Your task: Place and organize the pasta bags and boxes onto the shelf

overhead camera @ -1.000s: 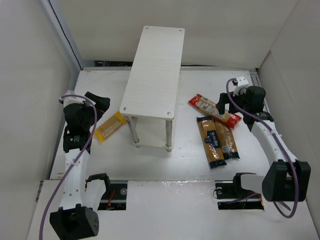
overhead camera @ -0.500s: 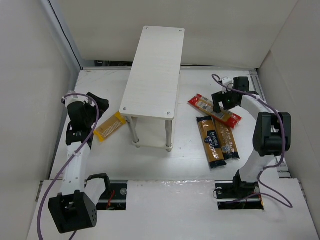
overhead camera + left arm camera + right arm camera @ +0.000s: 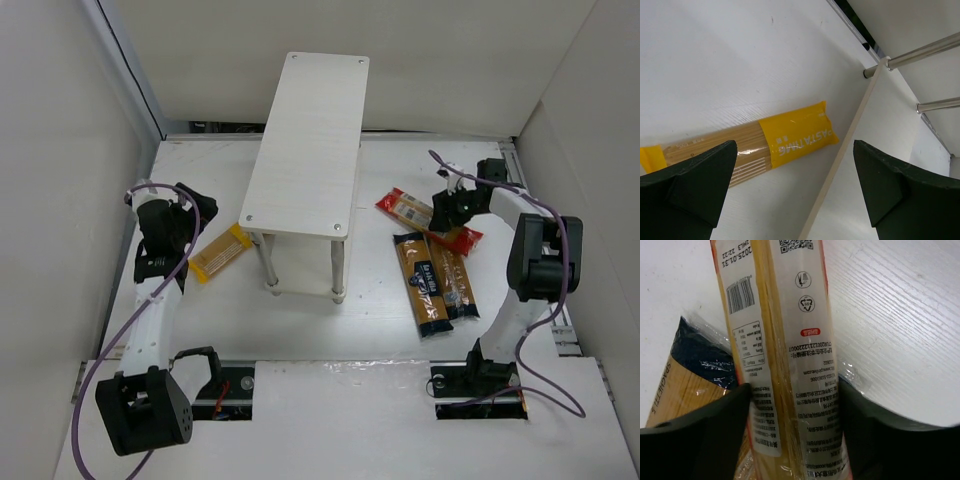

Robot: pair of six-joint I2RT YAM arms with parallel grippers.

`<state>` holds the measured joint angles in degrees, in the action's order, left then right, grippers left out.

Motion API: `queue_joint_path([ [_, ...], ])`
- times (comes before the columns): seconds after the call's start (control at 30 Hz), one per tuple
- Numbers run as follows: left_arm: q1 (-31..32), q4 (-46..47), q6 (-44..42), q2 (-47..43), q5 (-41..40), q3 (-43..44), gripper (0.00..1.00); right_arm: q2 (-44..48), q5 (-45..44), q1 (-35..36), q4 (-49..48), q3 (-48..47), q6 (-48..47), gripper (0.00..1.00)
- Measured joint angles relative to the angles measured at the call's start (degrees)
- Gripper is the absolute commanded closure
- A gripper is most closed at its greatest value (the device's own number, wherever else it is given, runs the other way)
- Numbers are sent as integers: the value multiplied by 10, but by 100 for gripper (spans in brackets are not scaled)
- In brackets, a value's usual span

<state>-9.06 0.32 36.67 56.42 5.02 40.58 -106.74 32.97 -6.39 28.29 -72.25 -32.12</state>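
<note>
The shelf (image 3: 310, 140) stands at the table's middle back, with nothing on its top board. The orange-yellow pack (image 3: 220, 252) lies left of it on the table. My left gripper (image 3: 185, 212) is open just left of and above that pack (image 3: 790, 135), touching nothing. The red-and-white pack (image 3: 408, 209) lies right of the shelf. My right gripper (image 3: 452, 212) is down on its right half, and both fingers press the pack's (image 3: 785, 340) long edges. Two amber-brown packs with blue labels (image 3: 425, 285) (image 3: 456, 280) lie side by side just in front.
The shelf's lower board (image 3: 880, 165) and thin metal legs (image 3: 920, 50) are close to the right of the left gripper. One amber pack's blue end (image 3: 695, 360) touches the red-and-white pack. White walls enclose the table at left, back and right.
The right arm has swung in and lowered its gripper onto the red-and-white pack. The left gripper has shifted slightly toward the orange-yellow pack. The packs have not moved.
</note>
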Motion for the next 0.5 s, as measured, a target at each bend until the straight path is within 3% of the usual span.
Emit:
queue_joint_path([
  [0.1, 0, 3, -1, 6, -2, 0, 0, -11, 5, 0, 8, -14, 2, 77],
  [0.2, 0, 3, -2, 8, -4, 0, 0, -12, 11, 3, 8, -29, 13, 100],
  [0.5, 0, 3, -2, 3, -9, 0, 0, 48, 5, 19, -19, 14, 51, 100],
])
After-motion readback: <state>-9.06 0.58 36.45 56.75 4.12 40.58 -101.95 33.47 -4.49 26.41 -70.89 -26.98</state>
